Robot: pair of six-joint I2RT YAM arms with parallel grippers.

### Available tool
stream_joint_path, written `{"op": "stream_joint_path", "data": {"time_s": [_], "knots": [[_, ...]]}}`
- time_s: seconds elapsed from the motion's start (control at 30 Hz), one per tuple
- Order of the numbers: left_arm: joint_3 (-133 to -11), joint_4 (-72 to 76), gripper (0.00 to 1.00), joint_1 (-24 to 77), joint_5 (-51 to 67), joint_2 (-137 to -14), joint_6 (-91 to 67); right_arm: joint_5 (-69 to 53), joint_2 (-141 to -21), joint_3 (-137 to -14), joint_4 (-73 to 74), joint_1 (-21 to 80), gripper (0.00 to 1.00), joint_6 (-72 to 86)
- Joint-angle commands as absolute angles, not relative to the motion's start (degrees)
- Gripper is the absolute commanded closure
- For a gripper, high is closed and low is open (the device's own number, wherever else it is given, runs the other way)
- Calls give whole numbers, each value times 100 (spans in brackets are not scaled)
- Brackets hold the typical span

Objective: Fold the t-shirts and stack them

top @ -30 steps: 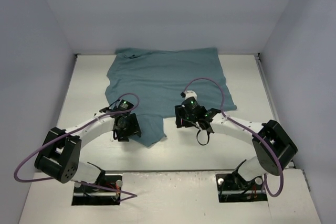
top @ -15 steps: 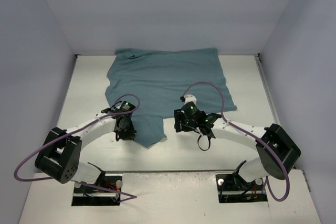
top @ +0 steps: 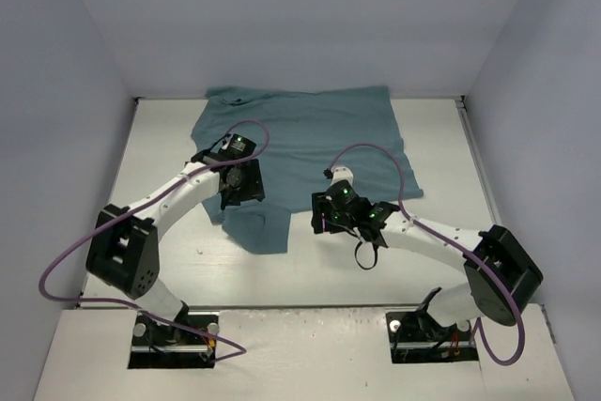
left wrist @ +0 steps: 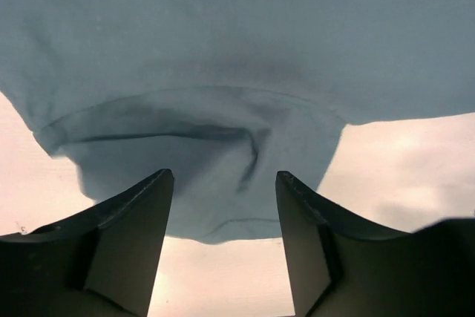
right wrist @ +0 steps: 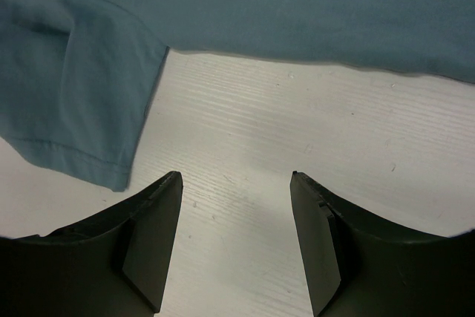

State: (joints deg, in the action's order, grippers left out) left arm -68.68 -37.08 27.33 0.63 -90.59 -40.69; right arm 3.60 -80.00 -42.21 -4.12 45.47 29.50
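Observation:
The teal t-shirt (top: 300, 138) lies spread flat at the back middle of the white table, one sleeve (top: 258, 229) sticking out toward the near side. My left gripper (top: 239, 183) is open and empty above the shirt's near-left part. In the left wrist view (left wrist: 225, 183) the sleeve (left wrist: 215, 161) shows between and beyond the two dark fingers (left wrist: 126, 243). My right gripper (top: 324, 218) is open and empty above bare table just in front of the shirt's near edge. In the right wrist view (right wrist: 236, 180) the shirt's hem (right wrist: 312, 12) runs across the top and the sleeve (right wrist: 67, 102) lies at the left.
White table (top: 413, 251) ringed by pale walls on the left, back and right. Purple cables loop from both arms. Bare tabletop (right wrist: 260, 124) lies under the right gripper and along the near side.

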Motion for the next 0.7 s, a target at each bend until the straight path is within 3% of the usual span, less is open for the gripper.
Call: {"op": "stream_joint_path", "data": {"time_s": [0.0,0.4,0.67], "knots": [[-6889,-3955,35,2768,342,-8696,-3753,399,-7972,-4569,-580,4580,43,2841],[-5099,-3955,38,2742,437,-7474,-4042,-155,-8455,-4828,-589,4708,45,2490],[-4978,-3616,39,2435,274,-7430,-3375,-330,-9061,-5119,-580,5011,55,2322]]}}
